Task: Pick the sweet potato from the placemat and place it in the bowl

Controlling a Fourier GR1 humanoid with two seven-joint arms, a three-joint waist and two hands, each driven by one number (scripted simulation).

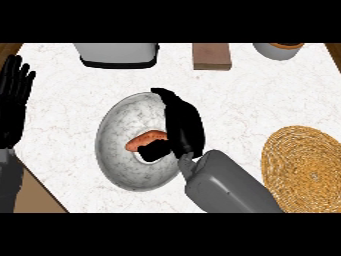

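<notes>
Fingers of the robot's right hand curl down over the sweet potato, with the thumb tucked beneath it at the lower side, so that the orange root shows only to the left of the black palm. Whether the sweet potato touches the bottom of the bowl cannot be told; it sits over the middle of that speckled grey-white bowl, inside the rim. The right forearm comes in from the lower edge, crossing the bowl's right side. The woven round placemat lies bare, well apart to the right on the white marble desk. The left hand rests open, fingers up, at the left edge. Along the far edge stand a white appliance, a wooden block and a pale cup.
</notes>
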